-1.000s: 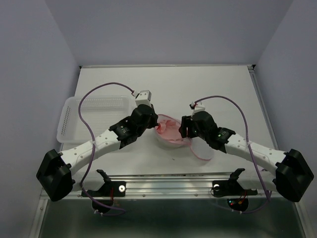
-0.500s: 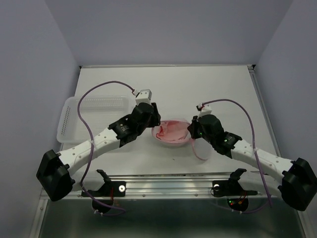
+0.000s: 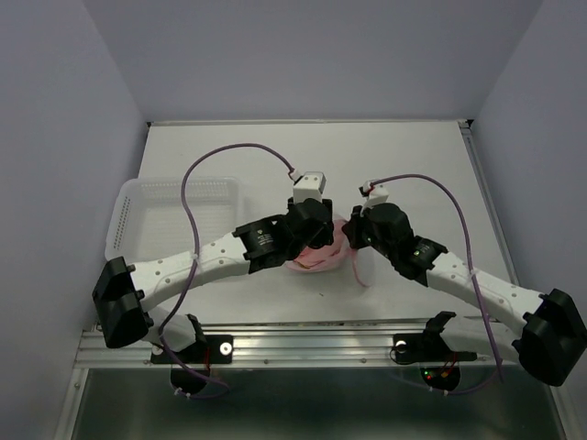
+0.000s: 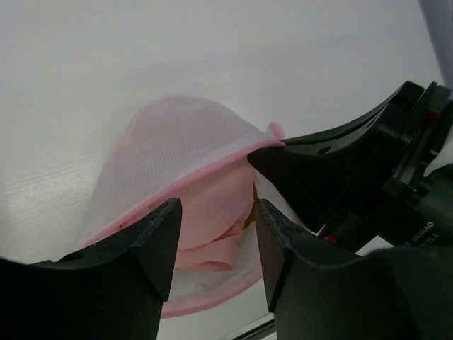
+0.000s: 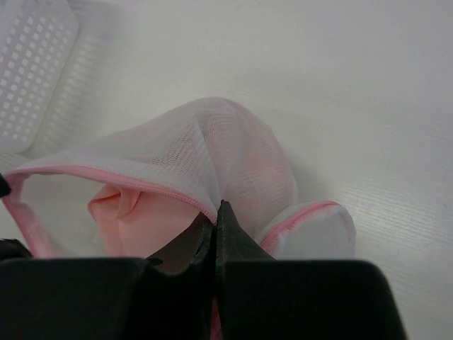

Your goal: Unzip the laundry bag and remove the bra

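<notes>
Two arms meet over the laundry bag at the middle of the surface, its pink-trimmed zipper edge already parted. The right end effector is clamped tight on the lifted mesh rim, holding the mouth up like a hood. The left end effector stands partly spread with nothing between its fingers, aimed straight into the opening.

The bra, a fold of pink fabric, lies inside the bag directly ahead of the left fingers and just beyond their tips. That makes the left arm the nearer free one, and the one likely to reach in. The raised rim arches across its line of approach, so entry seems to lie under that edge.

Room is tight on the left arm's inner side, where the right end effector sits just beside the bag mouth. The white basket stands well apart on the left, and bare surface stretches beyond the bag.
</notes>
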### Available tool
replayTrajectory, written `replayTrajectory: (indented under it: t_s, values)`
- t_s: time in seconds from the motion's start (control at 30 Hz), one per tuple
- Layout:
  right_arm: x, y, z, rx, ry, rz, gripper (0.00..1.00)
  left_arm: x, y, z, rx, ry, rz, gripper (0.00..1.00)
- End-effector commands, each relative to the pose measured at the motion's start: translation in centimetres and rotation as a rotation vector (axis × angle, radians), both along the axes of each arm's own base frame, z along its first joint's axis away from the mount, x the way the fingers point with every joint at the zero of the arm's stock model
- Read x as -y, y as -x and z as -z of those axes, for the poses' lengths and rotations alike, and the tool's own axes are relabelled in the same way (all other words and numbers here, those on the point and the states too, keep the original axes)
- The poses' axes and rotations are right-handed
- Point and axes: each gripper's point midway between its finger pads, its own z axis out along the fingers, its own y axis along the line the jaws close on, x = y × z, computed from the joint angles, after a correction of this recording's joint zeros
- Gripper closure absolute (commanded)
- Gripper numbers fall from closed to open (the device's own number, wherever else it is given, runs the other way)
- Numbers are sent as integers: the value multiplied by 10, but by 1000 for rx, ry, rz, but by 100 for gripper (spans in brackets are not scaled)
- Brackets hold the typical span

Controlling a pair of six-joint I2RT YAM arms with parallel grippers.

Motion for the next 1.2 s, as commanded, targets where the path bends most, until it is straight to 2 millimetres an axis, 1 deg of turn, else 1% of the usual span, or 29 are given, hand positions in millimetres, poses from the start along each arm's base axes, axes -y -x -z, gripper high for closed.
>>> replayTrajectory:
  t_s: [0.0,0.07,0.1,0.17,0.2,0.3,0.47,0.5,0.6,0.67,0.7,0.83,0.93,0.97,1.03,1.07,1.17]
  values:
    - [-9,-11,-27,63,-43,-19,99,12,7,14,-11,-41,-9,43]
    - [-11,-10,-23,52,-40,-27,99,18,9,22,-21,-46,1,44]
    - [-12,-10,-21,46,-40,-30,99,19,9,31,-30,-64,2,44]
    - [-13,-8,-18,37,-39,-38,99,20,5,36,-22,-67,-7,46]
    - [-13,-8,-17,34,-38,-41,99,20,4,45,-26,-84,-9,46]
    - [-12,-5,-14,30,-36,-47,99,24,0,57,-51,-86,10,46]
    - [-10,-2,-9,21,-35,-45,99,35,3,74,-77,-100,59,42]
    - [-10,-2,-8,19,-36,-47,99,35,1,82,-87,-120,53,41]
    - [-10,-1,-7,16,-37,-53,99,35,0,96,-106,-153,57,40]
    - [-10,0,-7,15,-35,-55,99,38,2,101,-119,-157,71,38]
    - [-10,0,-7,16,-34,-55,99,38,2,107,-127,-166,74,37]
    - [-10,0,-5,10,-34,-55,99,37,3,121,-145,-192,70,38]
    - [-10,1,-5,10,-37,-56,99,30,-3,127,-148,-198,40,49]
    - [-10,1,-5,11,-36,-55,99,26,-8,128,-149,-192,22,58]
    - [-9,2,-4,11,-36,-53,99,21,-10,128,-144,-183,8,70]
    - [-8,2,-4,14,-35,-49,99,19,-12,127,-141,-180,-1,82]
    - [-5,0,-3,18,-24,-36,99,14,-13,120,-125,-178,-14,100]
